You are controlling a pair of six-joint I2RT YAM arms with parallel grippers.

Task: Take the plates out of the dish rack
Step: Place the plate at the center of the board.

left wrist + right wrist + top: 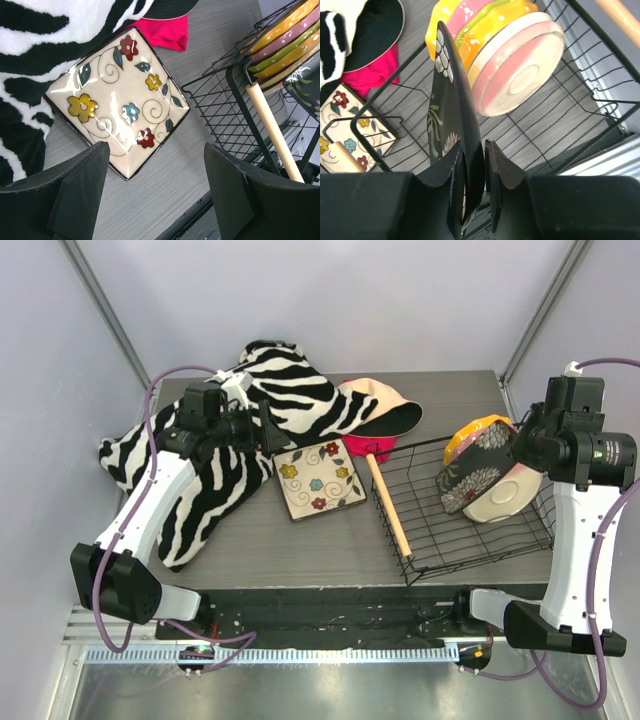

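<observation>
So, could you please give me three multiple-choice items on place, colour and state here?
1. The cream flowered plate lies: A on the table, left of the dish rack; B inside the rack; C held in the air.
2. The plate pinched by the right gripper is: A orange; B dark; C pink.
3. The left gripper is: A shut on a plate; B shut, empty; C open.
A, it lies flat outside the rack; B, the dark plate sits edge-on between the fingers; C, its fingers stand wide apart.

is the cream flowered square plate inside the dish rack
No, the cream flowered square plate lies on the table outside the dish rack, left of its wooden handle.
</observation>
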